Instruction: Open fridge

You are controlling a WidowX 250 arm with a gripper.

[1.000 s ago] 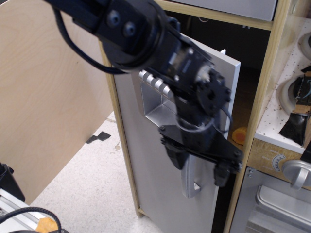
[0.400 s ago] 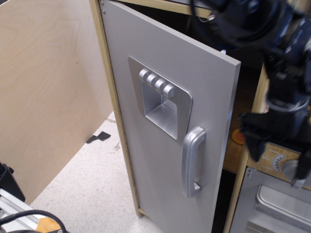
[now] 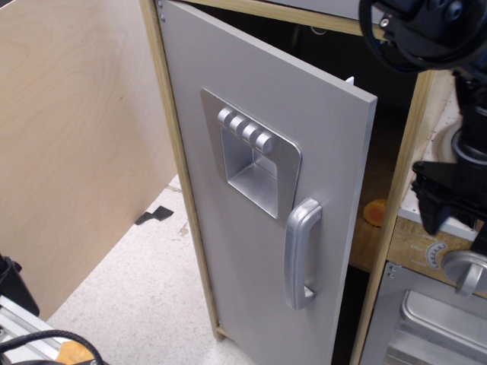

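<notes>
The fridge door (image 3: 251, 190) stands ajar, well left of the end effector (image 3: 456, 201) (grip state unreadable, holding nothing visible). Unheld, the door could swing closed; the end effector risks bumping the oven knob (image 3: 466, 272) just below.

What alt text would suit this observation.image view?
A toy fridge stands with its grey door ajar, silver handle facing the camera. The robot's black end effector is off to the right, holding nothing.
</notes>
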